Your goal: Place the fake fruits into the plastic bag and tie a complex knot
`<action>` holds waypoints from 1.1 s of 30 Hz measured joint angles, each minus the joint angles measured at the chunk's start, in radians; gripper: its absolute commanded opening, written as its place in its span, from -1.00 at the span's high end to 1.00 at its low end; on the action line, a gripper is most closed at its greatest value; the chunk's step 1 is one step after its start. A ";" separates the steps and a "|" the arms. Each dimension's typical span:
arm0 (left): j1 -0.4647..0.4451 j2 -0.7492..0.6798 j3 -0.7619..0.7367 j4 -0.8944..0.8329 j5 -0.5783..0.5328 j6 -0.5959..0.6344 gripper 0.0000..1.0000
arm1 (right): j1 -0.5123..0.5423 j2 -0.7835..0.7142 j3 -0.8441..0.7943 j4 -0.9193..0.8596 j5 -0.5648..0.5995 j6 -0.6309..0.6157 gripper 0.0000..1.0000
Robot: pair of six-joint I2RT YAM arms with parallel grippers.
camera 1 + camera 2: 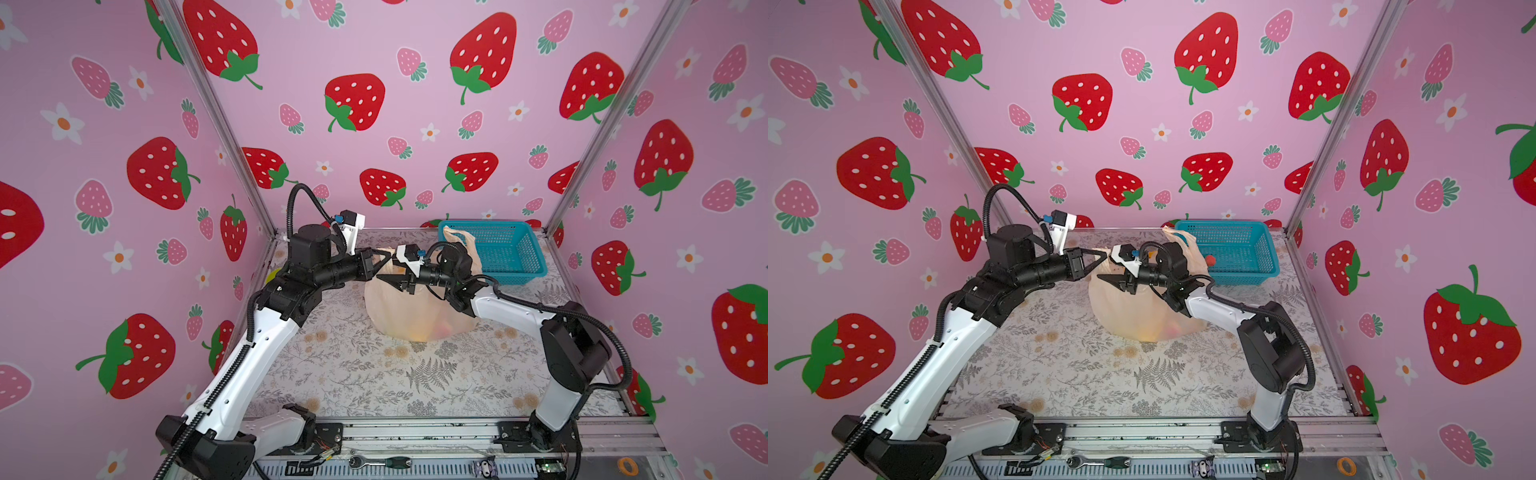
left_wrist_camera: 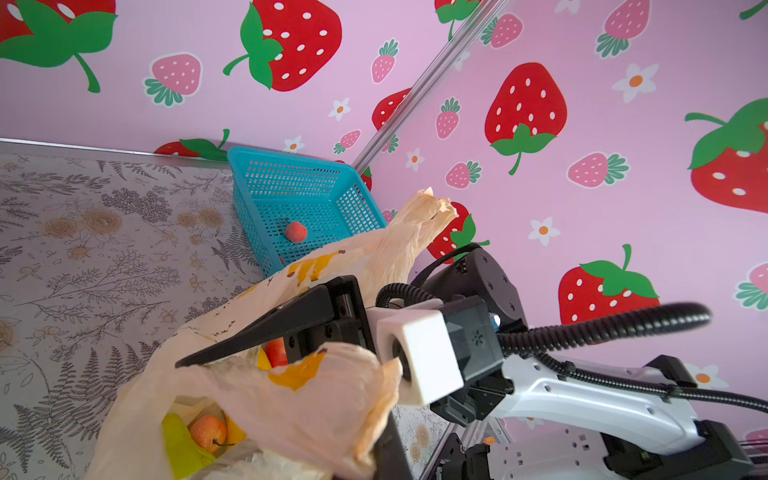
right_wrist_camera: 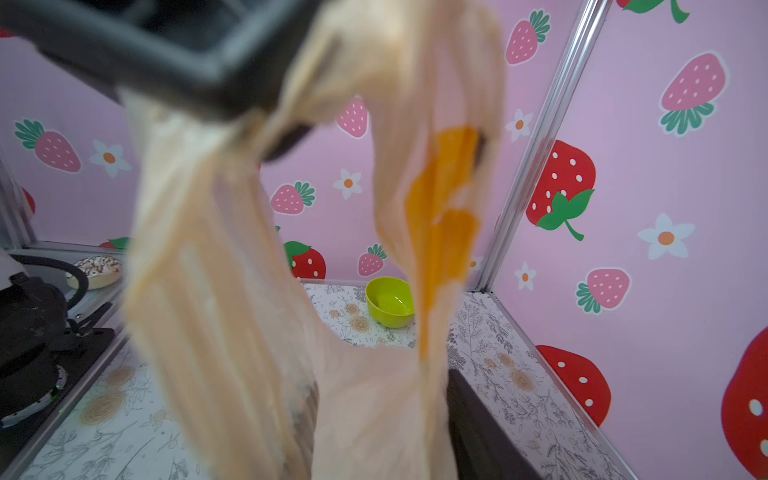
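Sitting near the middle of the floral table, the plastic bag stands upright with its mouth open; behind it to the right, against the back wall, stands the blue mesh basket; one handle strip of the bag sticks up just in front of the basket, free of both grippers and well apart from the other strip, which is drawn out straight; the left gripper is clamped tight on that stretched strip above the bag; the right gripper lies just beneath it, pointing leftward across the bag's mouth; its jaws stand somewhat apart with bag plastic between them in the right wrist view, though whether they pinch it I cannot tell; inside the bag the fake fruits show through the opening, an orange-red one beside a green fruit; a small red fruit lies alone in the basket; a lime-green bowl sits by the left wall.
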 measured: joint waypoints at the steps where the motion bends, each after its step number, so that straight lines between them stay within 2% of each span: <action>1: 0.001 -0.002 0.000 -0.001 -0.006 0.002 0.96 | -0.002 -0.001 -0.004 0.007 -0.006 0.005 0.64; 2: 0.002 -0.005 0.000 -0.002 -0.013 0.005 0.91 | -0.004 -0.003 -0.012 0.014 -0.010 0.016 0.77; 3: 0.003 -0.007 -0.002 -0.003 -0.019 0.010 0.76 | -0.004 -0.007 -0.022 0.023 -0.014 0.023 0.87; 4: 0.003 -0.008 -0.002 -0.005 -0.025 0.018 0.67 | -0.004 -0.011 -0.032 0.031 -0.015 0.021 0.90; 6: 0.005 -0.012 -0.002 -0.008 -0.040 0.041 0.40 | -0.004 -0.018 -0.060 0.039 -0.021 0.035 0.90; 11: 0.005 -0.049 -0.003 -0.037 -0.114 0.141 -0.09 | -0.007 -0.030 -0.120 0.052 -0.025 0.060 0.91; 18: 0.002 -0.066 -0.003 -0.062 -0.144 0.305 -0.40 | -0.008 -0.058 -0.154 0.067 -0.047 0.093 0.91; 23: -0.007 -0.006 -0.003 -0.068 -0.111 0.346 -0.45 | -0.007 -0.078 -0.164 0.076 -0.059 0.100 0.91; 29: -0.012 0.063 -0.003 -0.069 -0.039 0.330 -0.10 | -0.003 -0.080 -0.171 0.080 -0.066 0.110 0.90; 33: -0.013 0.080 -0.002 -0.058 -0.010 0.319 0.04 | -0.001 -0.080 -0.174 0.079 -0.067 0.113 0.90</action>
